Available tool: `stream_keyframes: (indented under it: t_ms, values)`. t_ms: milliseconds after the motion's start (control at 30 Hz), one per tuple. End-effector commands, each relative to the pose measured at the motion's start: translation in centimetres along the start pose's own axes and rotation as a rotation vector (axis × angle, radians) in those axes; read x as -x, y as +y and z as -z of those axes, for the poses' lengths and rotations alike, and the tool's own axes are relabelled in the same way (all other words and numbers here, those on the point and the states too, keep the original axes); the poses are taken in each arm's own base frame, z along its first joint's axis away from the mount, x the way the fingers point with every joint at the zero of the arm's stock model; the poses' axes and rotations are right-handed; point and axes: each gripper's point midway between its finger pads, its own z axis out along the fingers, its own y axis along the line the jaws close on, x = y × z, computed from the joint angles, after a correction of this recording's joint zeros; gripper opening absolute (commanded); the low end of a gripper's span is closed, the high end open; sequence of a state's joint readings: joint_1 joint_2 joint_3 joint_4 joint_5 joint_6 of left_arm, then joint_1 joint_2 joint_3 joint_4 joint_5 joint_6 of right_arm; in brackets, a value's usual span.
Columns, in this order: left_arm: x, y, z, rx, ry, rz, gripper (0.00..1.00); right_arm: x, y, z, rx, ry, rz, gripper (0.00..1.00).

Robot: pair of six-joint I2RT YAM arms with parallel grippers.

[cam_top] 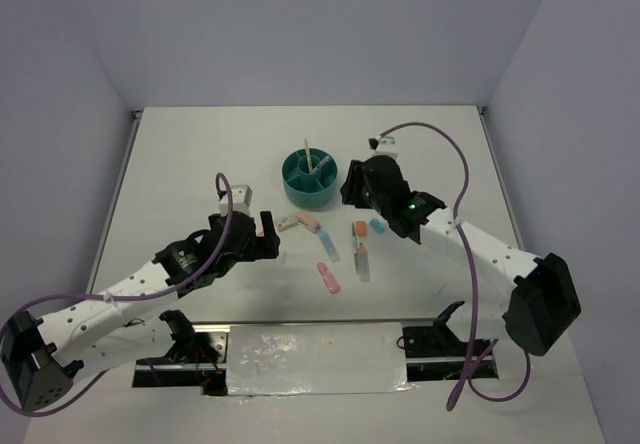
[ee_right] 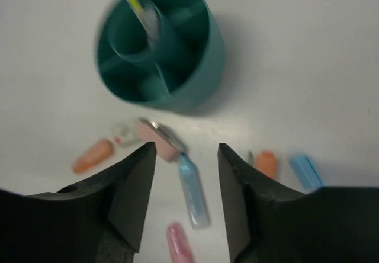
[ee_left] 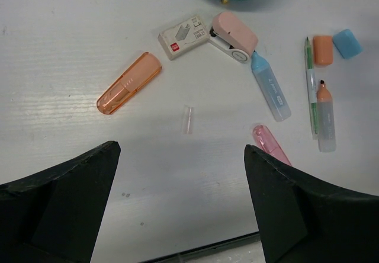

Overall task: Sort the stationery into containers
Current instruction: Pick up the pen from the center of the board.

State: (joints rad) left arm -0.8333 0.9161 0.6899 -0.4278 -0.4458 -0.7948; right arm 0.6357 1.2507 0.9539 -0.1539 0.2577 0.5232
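Overhead, the left tool (cam_top: pixel 262 236) hangs wide open and empty above the counter (cam_top: pixel 200 154). Loose stationery lies just ahead of it, which suggests it is lining up a pick. The right tool (cam_top: pixel 352 186) sits just beside the round teal organizer (cam_top: pixel 296 194), jaws parted with nothing between them. A yellow pen (cam_top: pixel 308 154) stands tilted in the organizer's central cup, leaning on the rim, probably because the cup is low.

From the left wrist, the matte black fingers (ee_left: pixel 59 204) frame a tiny clear tube (ee_left: pixel 188 119) lying directly ahead. Beyond it to the left lies a smooth, rounded, translucent orange cap (ee_left: pixel 129 83). Farther ahead a white staple box (ee_left: pixel 183 37) lies just beside a pink stapler (ee_left: pixel 234 34), with a blue highlighter (ee_left: pixel 270 86) to the right. The organizer's ribbed wall shows at the far edge.

From the right wrist the view is blurred. The organizer lies ahead of the parted fingers (ee_right: pixel 127 192), its plastic compartments ringing the cup. I cannot tell what else they hold.
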Motion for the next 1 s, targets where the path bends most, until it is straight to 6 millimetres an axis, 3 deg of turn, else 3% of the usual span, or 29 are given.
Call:
stream_keyframes:
  t_ms: [0, 167, 533, 967]
  values:
    - [1.3, -1.1, 0.8, -0.026, -0.001, 0.032, 0.99, -8.8, -4.3, 0.7, -0.186, 0.281, 0.068, 0.52]
    - [1.0, -1.4, 1.4, -0.052, 0.03, 0.013, 0.99, -11.2, -4.1, 0.6, -0.207, 0.354, 0.116, 0.5]
    - [0.7, -1.2, 2.0, -0.053, 0.064, -0.044, 0.99, -15.7, -5.2, -2.1, -0.259, 0.502, 0.178, 0.43]
    - [0.1, -1.1, 1.6, -0.059, 0.073, -0.068, 0.99, -16.8, -5.5, -3.6, -0.266, 0.523, 0.182, 0.38]
